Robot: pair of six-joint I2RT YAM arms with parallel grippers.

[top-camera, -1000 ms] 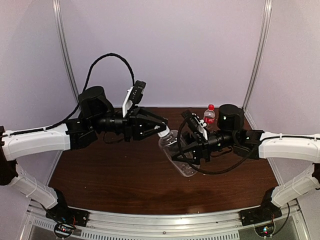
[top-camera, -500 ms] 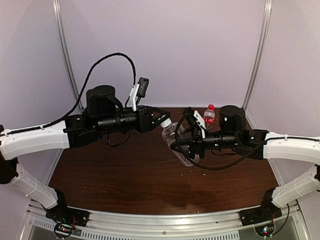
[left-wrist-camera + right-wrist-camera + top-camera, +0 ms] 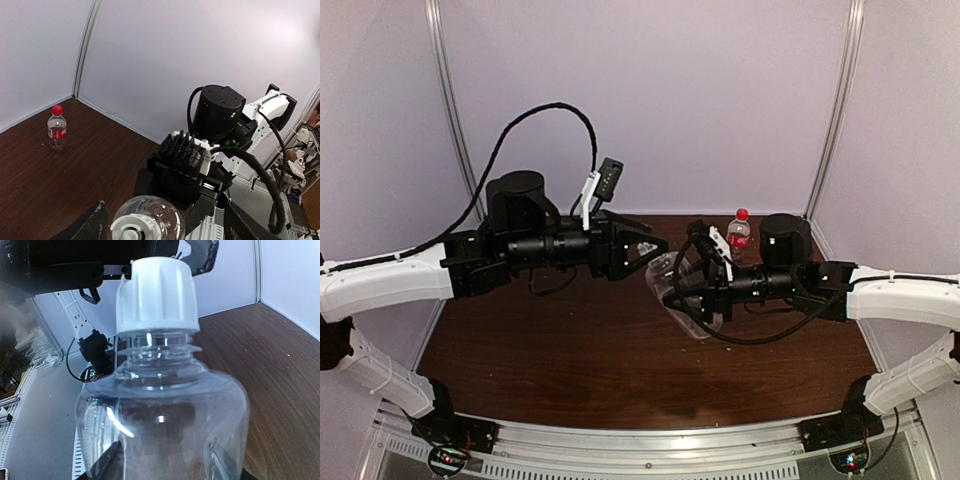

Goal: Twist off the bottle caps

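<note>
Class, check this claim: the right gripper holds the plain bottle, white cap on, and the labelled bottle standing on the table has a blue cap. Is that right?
No. The labelled bottle has a red cap, not blue, as the left wrist view shows. The right gripper does hold the plain bottle, white cap on.

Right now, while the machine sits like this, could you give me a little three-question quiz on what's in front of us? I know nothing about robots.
1. True or false: the white cap is off the plain bottle.
2. Which pincer holds the plain bottle? A) the left one B) the right one C) neither
3. Fill in: the labelled bottle standing by itself has a ___ cap.
Key: 1 false, it sits on the neck. 2 B, the right pincer; the left pincer is open at the cap. 3 red.
</note>
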